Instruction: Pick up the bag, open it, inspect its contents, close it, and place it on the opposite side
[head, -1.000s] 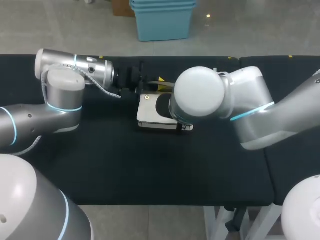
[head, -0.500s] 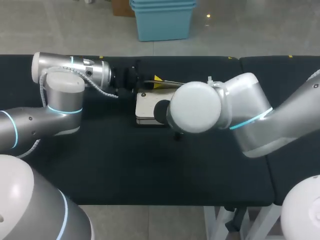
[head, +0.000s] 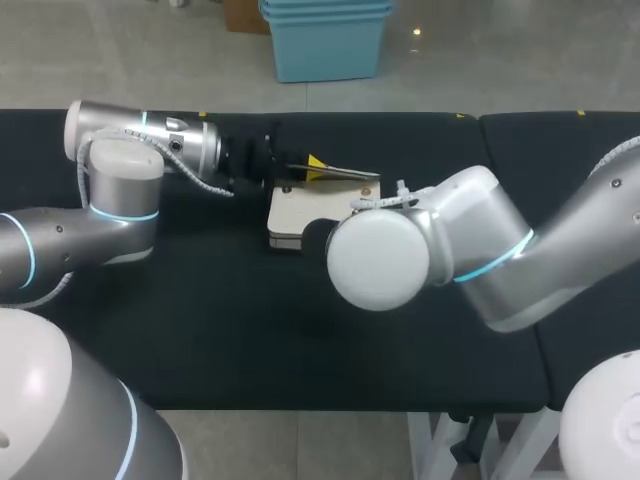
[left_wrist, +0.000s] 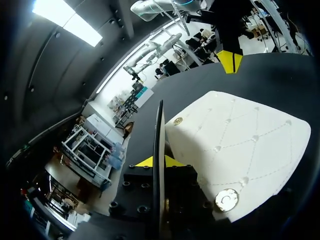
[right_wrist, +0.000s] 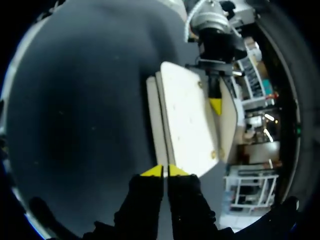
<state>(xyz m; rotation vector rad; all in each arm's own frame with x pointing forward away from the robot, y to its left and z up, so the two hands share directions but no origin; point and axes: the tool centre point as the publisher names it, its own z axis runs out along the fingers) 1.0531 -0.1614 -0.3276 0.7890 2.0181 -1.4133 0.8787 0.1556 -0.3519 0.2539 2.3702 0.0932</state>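
Right arm (head: 480, 250) nearer; bag (head: 293, 212) further left.

A black table (head: 250, 340) of 2 abutting sections fills the view.

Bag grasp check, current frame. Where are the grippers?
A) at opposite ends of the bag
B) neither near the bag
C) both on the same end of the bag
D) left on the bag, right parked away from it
A: in the right wrist view the right gripper is closed just by the near edge of the white bag, while the left gripper is at its far end.
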